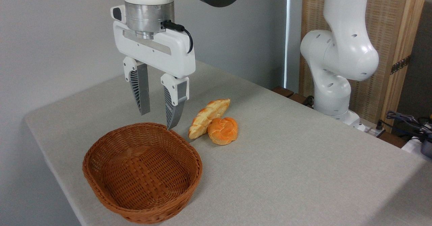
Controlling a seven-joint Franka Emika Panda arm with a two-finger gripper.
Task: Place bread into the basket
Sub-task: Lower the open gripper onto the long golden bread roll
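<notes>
A grey cloth-covered table [287, 158] carries three loose items. The wicker basket [111, 192] sits at seven o'clock. The braided bread [208, 115] lies near centre, touching a round orange bun [223, 130] at its four o'clock side.
</notes>
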